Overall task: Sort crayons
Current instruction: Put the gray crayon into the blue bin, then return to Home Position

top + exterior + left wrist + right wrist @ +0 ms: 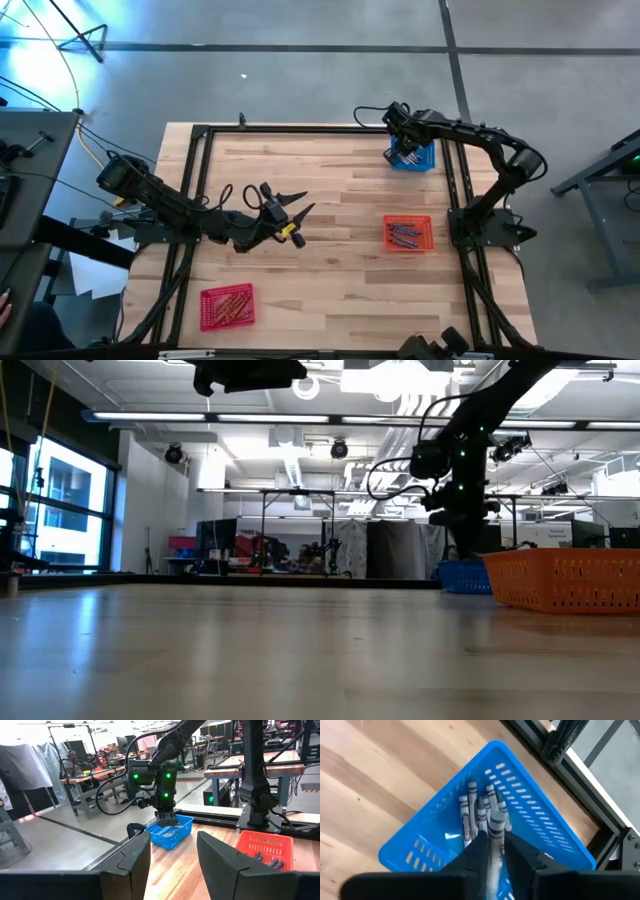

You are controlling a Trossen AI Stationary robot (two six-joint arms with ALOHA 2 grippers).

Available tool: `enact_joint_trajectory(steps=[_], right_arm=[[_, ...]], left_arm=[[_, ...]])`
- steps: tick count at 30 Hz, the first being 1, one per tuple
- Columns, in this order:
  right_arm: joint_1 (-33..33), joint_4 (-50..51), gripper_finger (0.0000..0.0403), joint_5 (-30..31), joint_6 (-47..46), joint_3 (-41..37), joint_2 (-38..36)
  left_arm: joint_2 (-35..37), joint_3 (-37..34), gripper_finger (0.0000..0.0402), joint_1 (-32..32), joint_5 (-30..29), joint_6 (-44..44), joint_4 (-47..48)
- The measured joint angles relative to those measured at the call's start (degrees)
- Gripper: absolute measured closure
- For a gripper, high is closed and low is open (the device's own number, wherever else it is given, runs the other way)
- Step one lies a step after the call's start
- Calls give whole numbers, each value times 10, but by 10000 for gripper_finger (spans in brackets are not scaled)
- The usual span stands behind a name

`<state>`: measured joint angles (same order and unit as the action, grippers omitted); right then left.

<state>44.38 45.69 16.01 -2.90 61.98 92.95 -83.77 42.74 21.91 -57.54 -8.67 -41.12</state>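
Several grey crayons (470,815) lie in a blue basket (535,810) at the table's far right (412,157). My right gripper (496,852) points steeply down into that basket, with one more grey crayon (496,826) between its fingers. Grey-blue crayons (405,236) lie in an orange-red basket (408,220) at the right. Red and orange crayons (228,303) lie in a red basket (208,318) at the near left. My left gripper (296,216) hangs open and level over the middle of the table, holding nothing. My right gripper pinches a grey crayon (495,837) between its two fingers (479,851). The fingers come from above, pointing steeply down into the blue basket. The crayon runs along the fingers, and one end sticks out past their tips toward the crayons on the basket's floor.
A black frame rail (450,180) runs along the table's right side, close to the blue basket. Bare wooden tabletop (340,290) lies between the three baskets. The room behind holds benches and equipment.
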Motion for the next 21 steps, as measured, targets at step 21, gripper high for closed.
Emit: enact_joint_trajectory(steps=[21], right_arm=[[-63, -10, 266, -181, 19, -3, -274]], left_arm=[[0, 0, 255, 0, -1, 0, 0]])
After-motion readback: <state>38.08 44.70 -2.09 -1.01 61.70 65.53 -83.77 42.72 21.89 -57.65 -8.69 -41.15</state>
